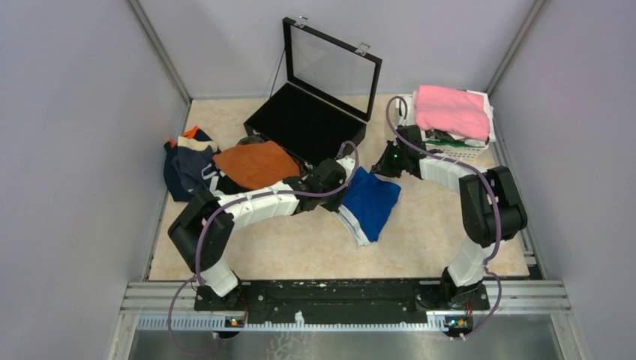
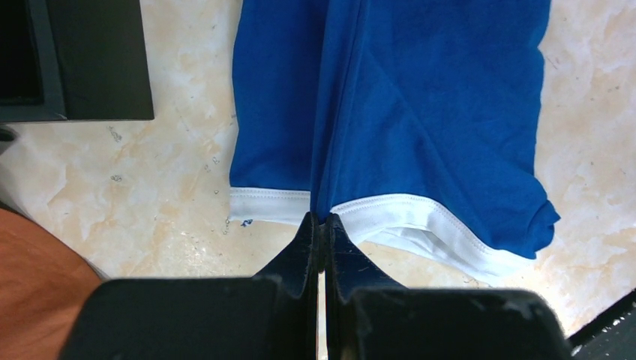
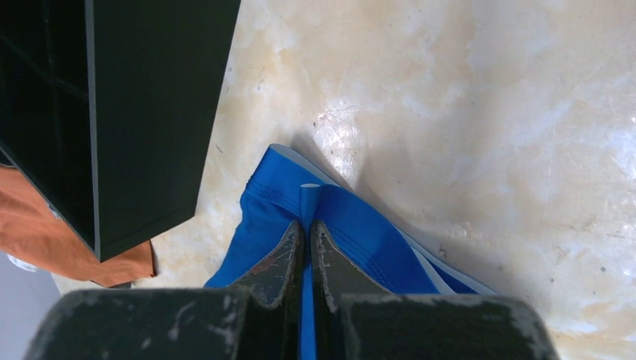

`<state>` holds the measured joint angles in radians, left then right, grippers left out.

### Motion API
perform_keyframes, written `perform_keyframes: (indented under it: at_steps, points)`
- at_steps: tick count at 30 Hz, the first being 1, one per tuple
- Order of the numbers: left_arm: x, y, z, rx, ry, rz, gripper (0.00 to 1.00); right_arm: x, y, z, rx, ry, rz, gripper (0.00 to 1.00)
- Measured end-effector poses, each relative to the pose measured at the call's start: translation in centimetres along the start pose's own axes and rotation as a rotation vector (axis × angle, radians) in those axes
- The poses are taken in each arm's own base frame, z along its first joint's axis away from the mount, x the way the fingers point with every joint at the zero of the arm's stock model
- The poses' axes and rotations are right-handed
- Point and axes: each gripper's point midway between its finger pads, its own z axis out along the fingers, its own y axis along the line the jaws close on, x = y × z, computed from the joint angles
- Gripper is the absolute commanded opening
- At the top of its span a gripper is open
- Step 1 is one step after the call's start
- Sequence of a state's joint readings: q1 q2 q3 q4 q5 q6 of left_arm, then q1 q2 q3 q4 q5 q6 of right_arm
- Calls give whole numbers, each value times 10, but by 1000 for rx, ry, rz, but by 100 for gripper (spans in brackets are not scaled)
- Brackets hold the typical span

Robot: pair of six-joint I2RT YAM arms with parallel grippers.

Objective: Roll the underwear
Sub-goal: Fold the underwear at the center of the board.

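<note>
Both arms reach inward toward each other. The left arm point(image 1: 255, 204) lies low, its elbow back near the base and its forearm stretched out to the right. The left gripper point(image 2: 321, 219) has its jaws pressed together on the white hem of the blue boxer briefs point(image 2: 420, 112). The right arm point(image 1: 480, 199) stands folded with a high elbow, forearm running left. The right gripper point(image 3: 306, 225) is pinched closed on a fold at the same garment's edge.

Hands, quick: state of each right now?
The left hand is closed, pinching the blue underwear at its white trim.
The right hand is closed, pinching another edge of the blue underwear.
</note>
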<state>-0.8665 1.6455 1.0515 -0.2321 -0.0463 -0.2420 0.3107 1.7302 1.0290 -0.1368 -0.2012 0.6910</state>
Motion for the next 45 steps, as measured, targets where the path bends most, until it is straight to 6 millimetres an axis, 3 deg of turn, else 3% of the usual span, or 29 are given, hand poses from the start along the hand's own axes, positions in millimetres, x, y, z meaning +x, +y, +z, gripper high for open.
perform_keyframes:
  at_steps: [10,19,24,32,42,45]
  points:
    - [10,13,13,-48,27,-33,0,-3,9,9,-52,-1,-7,24]
    - [22,24,16,-78,51,-61,0,-15,43,5,-215,-34,-34,25]
    - [23,26,16,-82,50,-67,0,-11,45,2,-242,-35,-39,19]
    - [24,30,17,-98,48,-76,31,10,29,-9,-216,-12,-47,17]
    - [22,41,17,-152,34,-96,45,28,17,-55,-207,-51,-123,20]
    - [20,45,16,-173,25,-100,56,34,14,-69,-204,-62,-149,21]
